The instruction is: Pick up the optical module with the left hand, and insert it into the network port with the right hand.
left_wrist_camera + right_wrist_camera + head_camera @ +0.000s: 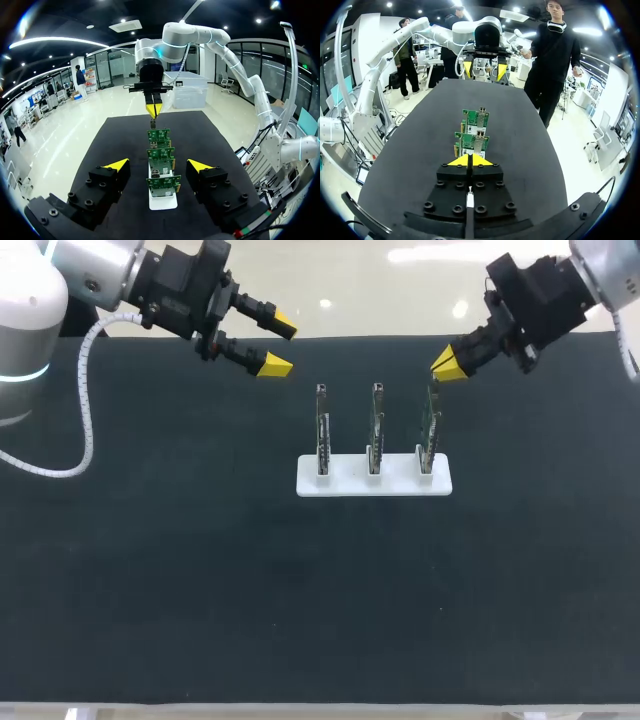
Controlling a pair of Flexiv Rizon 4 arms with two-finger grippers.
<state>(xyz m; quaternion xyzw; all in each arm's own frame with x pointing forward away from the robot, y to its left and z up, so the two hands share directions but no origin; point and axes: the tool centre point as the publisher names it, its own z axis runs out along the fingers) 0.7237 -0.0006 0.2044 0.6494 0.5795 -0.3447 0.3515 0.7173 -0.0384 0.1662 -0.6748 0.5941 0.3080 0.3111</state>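
The left pincer (278, 345) is held agape and empty at the upper left of the frame. The right pincer (447, 365) is pressed closed, with nothing made out between its tips, just above the rightmost circuit board (429, 435) of three stood in the white rack (375, 484) at the middle of the tabletop (200, 570). No loose optical module is seen lying anywhere, and whether one is seated in a network port cannot be told, so the task is judged either unstarted or nearly finished.
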